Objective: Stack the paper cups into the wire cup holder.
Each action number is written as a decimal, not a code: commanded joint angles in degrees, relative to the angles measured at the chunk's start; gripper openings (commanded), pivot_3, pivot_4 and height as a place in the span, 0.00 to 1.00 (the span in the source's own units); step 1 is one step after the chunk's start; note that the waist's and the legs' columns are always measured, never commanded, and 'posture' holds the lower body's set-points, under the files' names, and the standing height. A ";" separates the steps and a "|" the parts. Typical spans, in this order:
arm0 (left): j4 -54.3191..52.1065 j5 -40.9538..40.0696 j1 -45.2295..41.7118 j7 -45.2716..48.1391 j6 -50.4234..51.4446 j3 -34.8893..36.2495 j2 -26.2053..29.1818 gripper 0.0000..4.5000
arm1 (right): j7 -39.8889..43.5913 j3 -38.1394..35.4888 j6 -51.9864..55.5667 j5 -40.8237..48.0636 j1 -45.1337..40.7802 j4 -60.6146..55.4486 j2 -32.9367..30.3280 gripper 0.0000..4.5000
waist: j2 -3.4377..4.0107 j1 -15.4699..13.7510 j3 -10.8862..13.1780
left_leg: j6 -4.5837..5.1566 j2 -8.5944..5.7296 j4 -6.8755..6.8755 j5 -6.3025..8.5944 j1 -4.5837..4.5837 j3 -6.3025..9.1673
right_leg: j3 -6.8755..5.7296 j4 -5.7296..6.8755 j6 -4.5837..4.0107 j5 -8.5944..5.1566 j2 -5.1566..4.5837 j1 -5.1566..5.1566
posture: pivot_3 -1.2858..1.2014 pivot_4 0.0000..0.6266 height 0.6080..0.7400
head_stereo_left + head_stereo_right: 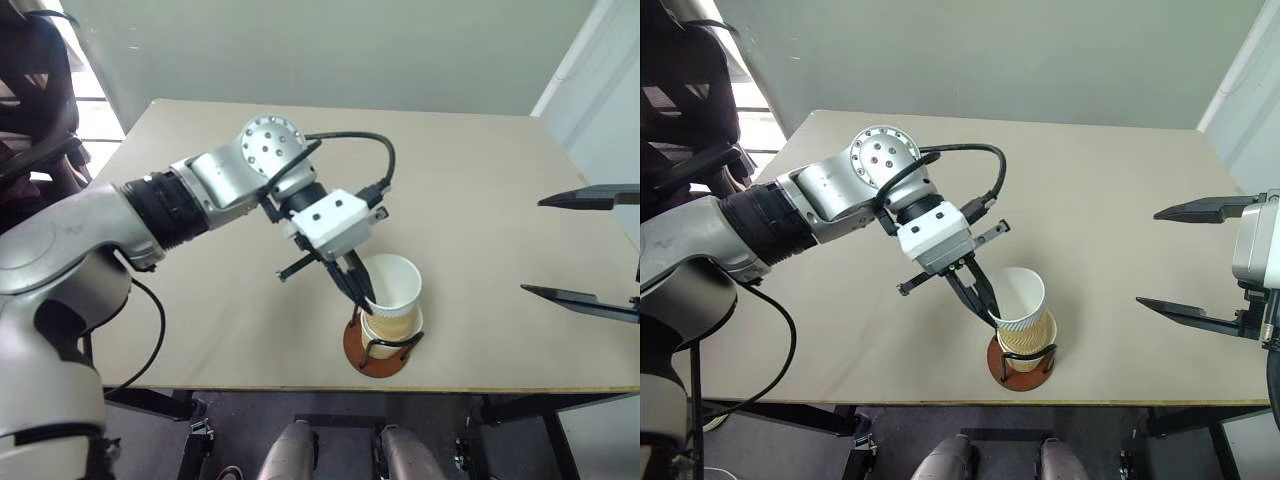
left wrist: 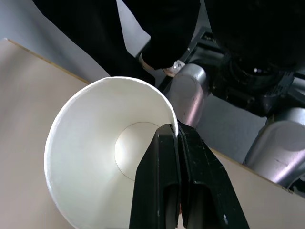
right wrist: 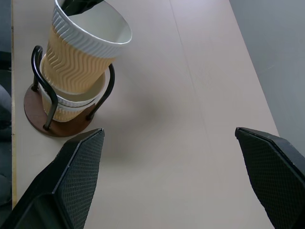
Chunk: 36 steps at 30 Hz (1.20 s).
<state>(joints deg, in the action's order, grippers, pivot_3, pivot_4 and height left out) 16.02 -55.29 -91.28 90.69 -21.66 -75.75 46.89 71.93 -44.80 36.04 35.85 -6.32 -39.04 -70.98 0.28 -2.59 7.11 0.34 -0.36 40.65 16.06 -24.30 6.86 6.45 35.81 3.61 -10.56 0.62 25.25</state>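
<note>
Tan-yellow ribbed paper cup (image 1: 1018, 300) with white rolled rim, over the black-wire cup holder with round reddish-brown disc base (image 1: 1020, 362).
Left gripper (image 1: 992, 315) pinches the top cup's rim, cup tilted, nested in another cup (image 3: 71, 102) in the holder at the beige table's (image 1: 1120, 220) near edge; right gripper (image 1: 1180, 260) spread wide, empty, well right.

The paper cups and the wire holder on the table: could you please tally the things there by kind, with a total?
Paper cups: 2 visible, the top paper cup pinched at its rim by the left tool, nested tilted in the lower paper cup in the holder; any further cup nested below cannot be told.
Wire cup holder: 1
Total: 3
</note>
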 commanded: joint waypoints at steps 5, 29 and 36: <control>2.41 2.58 -1.02 1.81 -2.25 0.99 -1.24 0.00 | -0.80 -1.56 -0.60 0.57 -0.55 -0.26 -0.19 1.00 | 0.00 0.00 0.00 | 0.00 0.00 0.00 0.00 0.00 0.00 | 0.00 0.00 -0.04 -0.02 0.00 0.00 | 0.52 0.24 1.00; 11.37 6.00 3.26 1.81 5.03 20.11 -3.18 0.99 | -0.39 9.76 -8.46 -2.51 -3.37 6.30 -1.25 1.00 | 0.04 0.13 0.03 | 0.02 0.00 -0.01 0.08 0.00 -0.01 | 0.00 0.00 0.05 -0.02 0.01 0.02 | 0.52 0.24 1.00; 12.09 10.96 15.01 0.67 18.36 40.41 7.53 0.99 | 4.13 15.23 -15.83 -5.51 -2.92 13.00 -0.98 1.00 | 0.33 1.04 -0.05 | -0.07 0.03 -0.09 0.01 0.05 -0.02 | 0.00 0.02 0.13 0.02 0.05 0.04 | 0.52 0.24 1.00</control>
<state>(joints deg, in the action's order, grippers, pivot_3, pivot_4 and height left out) 28.11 -45.66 -77.23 90.67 -6.64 -40.10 52.47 75.00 -29.57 22.03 30.90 -8.91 -26.89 -71.58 0.61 -1.55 7.06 0.15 -0.30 40.50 15.99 -24.20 6.85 6.50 35.84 3.74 -10.55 0.71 25.31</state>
